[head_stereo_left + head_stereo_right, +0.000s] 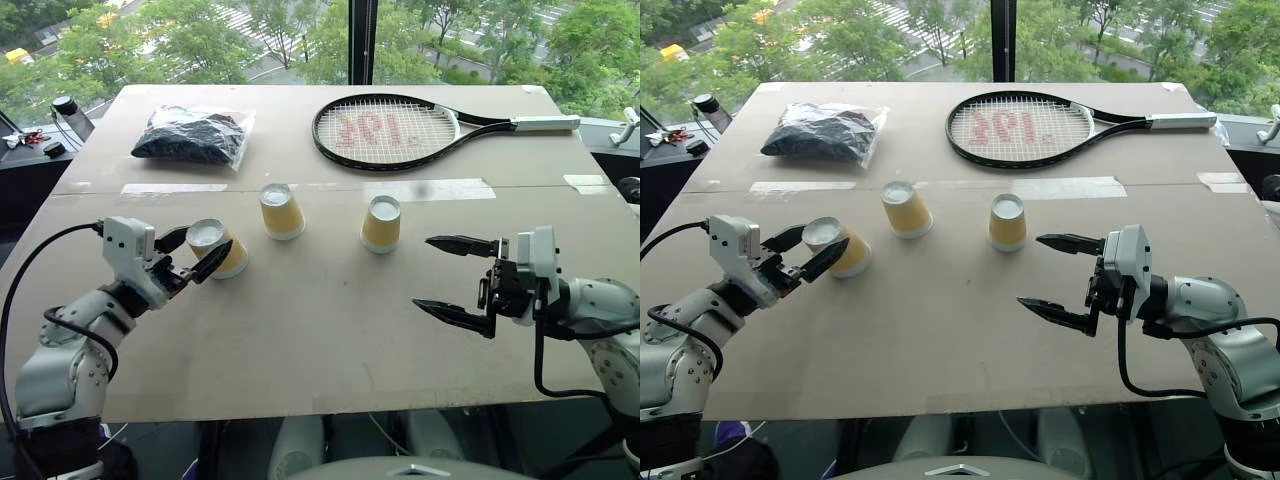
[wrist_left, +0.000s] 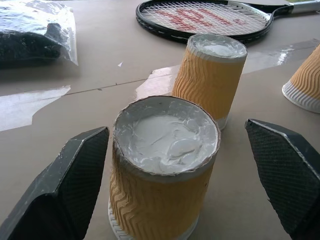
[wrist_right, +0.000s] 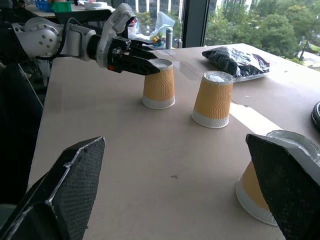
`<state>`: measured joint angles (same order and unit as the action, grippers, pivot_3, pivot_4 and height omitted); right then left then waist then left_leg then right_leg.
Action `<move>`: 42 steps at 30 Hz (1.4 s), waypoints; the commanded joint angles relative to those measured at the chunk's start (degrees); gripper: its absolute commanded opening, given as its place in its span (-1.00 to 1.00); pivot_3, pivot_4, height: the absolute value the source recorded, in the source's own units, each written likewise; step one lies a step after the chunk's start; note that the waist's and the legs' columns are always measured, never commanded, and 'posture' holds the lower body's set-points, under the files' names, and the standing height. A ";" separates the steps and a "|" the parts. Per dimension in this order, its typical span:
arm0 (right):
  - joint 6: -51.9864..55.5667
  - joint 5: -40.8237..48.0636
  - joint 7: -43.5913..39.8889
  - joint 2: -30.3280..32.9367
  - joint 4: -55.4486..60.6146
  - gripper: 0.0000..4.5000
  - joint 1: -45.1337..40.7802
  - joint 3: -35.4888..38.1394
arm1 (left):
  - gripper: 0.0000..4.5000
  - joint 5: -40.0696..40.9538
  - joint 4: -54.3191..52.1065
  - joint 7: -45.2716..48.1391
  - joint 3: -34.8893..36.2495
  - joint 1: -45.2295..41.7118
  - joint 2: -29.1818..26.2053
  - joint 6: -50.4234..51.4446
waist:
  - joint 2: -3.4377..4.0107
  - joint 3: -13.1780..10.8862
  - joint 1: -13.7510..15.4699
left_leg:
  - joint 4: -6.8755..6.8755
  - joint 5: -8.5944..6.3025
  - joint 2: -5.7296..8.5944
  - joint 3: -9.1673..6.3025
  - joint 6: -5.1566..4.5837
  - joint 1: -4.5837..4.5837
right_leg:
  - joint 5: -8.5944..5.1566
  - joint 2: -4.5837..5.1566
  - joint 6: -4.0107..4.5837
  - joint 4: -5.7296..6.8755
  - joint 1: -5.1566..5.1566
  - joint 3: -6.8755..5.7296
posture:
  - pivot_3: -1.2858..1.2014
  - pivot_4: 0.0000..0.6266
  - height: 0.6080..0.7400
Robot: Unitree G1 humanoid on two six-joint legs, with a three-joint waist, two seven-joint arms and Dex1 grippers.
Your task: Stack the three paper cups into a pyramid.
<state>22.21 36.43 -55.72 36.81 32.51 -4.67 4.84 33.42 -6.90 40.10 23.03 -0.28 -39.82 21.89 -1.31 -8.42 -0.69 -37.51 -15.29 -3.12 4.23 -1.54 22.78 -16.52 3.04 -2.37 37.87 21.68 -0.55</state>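
Observation:
Three paper cups stand upside down in a row across the middle of the table: the left cup (image 1: 226,250), the middle cup (image 1: 281,211) and the right cup (image 1: 381,223). No pyramid is built; the cups stand apart. My left gripper (image 1: 203,252) is open, and its fingers (image 2: 65,185) straddle the left cup (image 2: 160,190) near its top with a gap on each side. My right gripper (image 1: 422,272) is open and empty. It points left over bare table, nearer than the right cup (image 3: 252,187) and off to its right.
A tennis racket (image 1: 400,130) lies at the back right of the table. A clear bag of dark stuff (image 1: 190,135) lies at the back left. Strips of tape (image 1: 440,188) cross the tabletop (image 1: 320,340) behind the cups. Windows stand beyond the far edge.

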 commanded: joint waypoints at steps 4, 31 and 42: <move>-1.29 0.24 1.02 0.66 2.66 0.98 1.01 1.12 | 1.00 -1.40 -0.10 1.07 0.55 -0.95 -0.24 -1.70 | -0.01 0.00 0.09 | 0.00 0.06 0.00 -0.02 0.11 0.00 | 0.00 0.01 0.00 0.00 0.00 -0.02 | 0.03 -0.52 1.00; -1.39 -0.19 9.57 0.02 11.06 1.00 11.13 4.02 | 0.04 -0.29 -4.40 2.72 -19.08 -18.08 5.80 8.59 | -0.03 0.00 1.16 | -0.11 0.13 0.07 -0.08 0.22 0.02 | 0.00 -0.11 -0.02 0.06 -0.03 0.00 | 0.03 -0.52 1.00; -3.85 -4.55 16.53 -1.82 15.92 1.00 21.30 8.11 | 0.04 -9.36 15.42 8.26 -25.02 -31.07 12.54 -1.42 | -0.06 -0.01 1.61 | -0.36 0.13 0.20 -0.12 0.23 0.15 | 0.00 -0.21 -0.03 0.07 -0.03 -0.01 | 0.03 -0.52 1.00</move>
<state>19.83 32.17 -40.20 35.29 45.97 16.22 11.04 25.08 7.79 47.06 -1.54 -29.66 -27.77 23.21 -1.38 -8.43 0.93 -37.89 -15.16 -2.86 4.12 -1.31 22.94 -16.52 2.84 -2.41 37.94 21.65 -0.53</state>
